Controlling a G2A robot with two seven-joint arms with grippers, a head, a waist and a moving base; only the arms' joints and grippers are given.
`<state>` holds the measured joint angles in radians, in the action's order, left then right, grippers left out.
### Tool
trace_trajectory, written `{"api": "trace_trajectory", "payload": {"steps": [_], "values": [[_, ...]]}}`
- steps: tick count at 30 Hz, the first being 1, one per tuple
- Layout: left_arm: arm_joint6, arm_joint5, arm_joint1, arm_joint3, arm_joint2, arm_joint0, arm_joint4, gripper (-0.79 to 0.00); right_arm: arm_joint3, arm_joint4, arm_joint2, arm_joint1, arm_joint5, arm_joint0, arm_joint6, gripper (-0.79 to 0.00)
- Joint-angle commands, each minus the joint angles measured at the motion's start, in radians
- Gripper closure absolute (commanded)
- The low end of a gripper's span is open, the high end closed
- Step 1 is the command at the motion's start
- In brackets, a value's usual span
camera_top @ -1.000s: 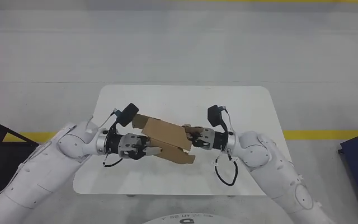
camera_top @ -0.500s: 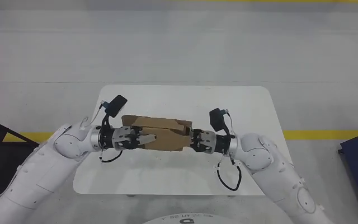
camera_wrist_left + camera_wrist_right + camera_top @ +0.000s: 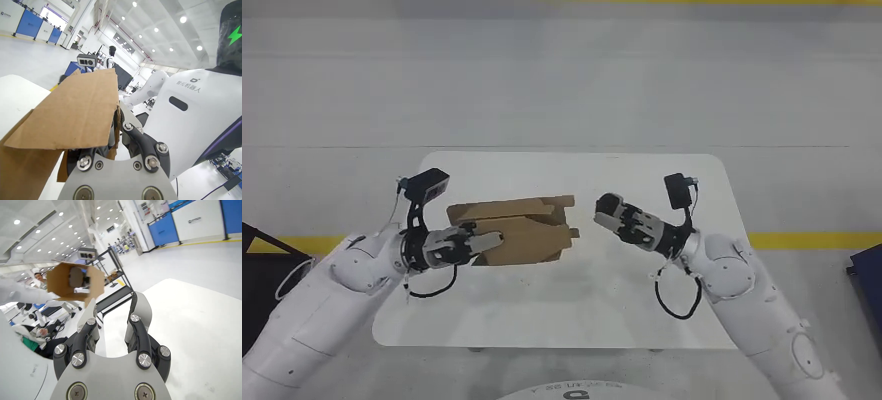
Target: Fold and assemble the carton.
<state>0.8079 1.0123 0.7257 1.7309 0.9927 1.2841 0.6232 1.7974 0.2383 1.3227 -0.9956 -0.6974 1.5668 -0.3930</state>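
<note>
We see the left tool [image 3: 491, 241] clamped on one end of the carton [image 3: 520, 228] — a brown cardboard sleeve, partly opened, held roughly level over the left half of the white table [image 3: 662, 300]. In the right wrist view its open end faces the right tool [image 3: 115, 306], showing a hollow, uneven tube with loose flaps. The right tool grips nothing — its fingers stand wide apart, and it sits near the carton's free end without touching it, over the table's right half
</note>
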Motion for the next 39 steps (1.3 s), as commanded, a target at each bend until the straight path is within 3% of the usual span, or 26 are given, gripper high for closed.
{"api": "trace_trajectory", "payload": {"steps": [1, 4, 5, 8, 12, 17, 20, 25, 31, 39], "values": [[0.000, 0.000, -0.009, 0.006, -0.017, 0.001, 0.011, 0.000, 0.014, 0.008, -0.041, -0.005, 0.010, -0.012, -0.013, -0.366], [0.003, -0.003, -0.019, 0.001, -0.066, -0.020, 0.003, 0.000, 0.008, 0.005, -0.094, -0.010, -0.006, -0.044, -0.064, -0.388], [0.006, -0.005, -0.021, -0.001, -0.085, -0.031, 0.011, 0.000, 0.002, -0.005, -0.110, -0.012, -0.010, -0.055, -0.077, -0.493], [0.032, -0.032, -0.023, 0.007, -0.157, -0.067, 0.102, 0.000, -0.020, -0.061, -0.147, -0.015, -0.046, -0.088, -0.121, -0.548], [0.130, -0.129, -0.019, -0.017, -0.207, -0.125, 0.317, 0.000, -0.044, -0.157, -0.179, -0.014, -0.110, -0.118, -0.196, -0.573], [0.328, -0.328, 0.002, -0.081, -0.168, -0.152, 0.596, 0.000, -0.057, -0.246, -0.185, -0.007, -0.155, -0.133, -0.265, -0.634], [0.449, -0.449, 0.029, -0.136, -0.118, -0.143, 0.715, 0.000, -0.058, -0.284, -0.186, -0.005, -0.171, -0.135, -0.282, -0.748], [0.561, -0.561, 0.088, -0.207, -0.056, -0.130, 0.735, 0.000, -0.070, -0.331, -0.179, -0.001, -0.172, -0.138, -0.279, -0.757], [0.656, -0.656, 0.158, -0.251, -0.010, -0.109, 0.713, 0.000, -0.080, -0.246, -0.178, -0.011, -0.077, -0.149, -0.185, -0.751], [0.723, -0.723, 0.246, -0.332, -0.001, -0.123, 0.659, 0.000, -0.055, -0.162, -0.221, -0.022, -0.061, -0.149, -0.140, -0.785]]}}
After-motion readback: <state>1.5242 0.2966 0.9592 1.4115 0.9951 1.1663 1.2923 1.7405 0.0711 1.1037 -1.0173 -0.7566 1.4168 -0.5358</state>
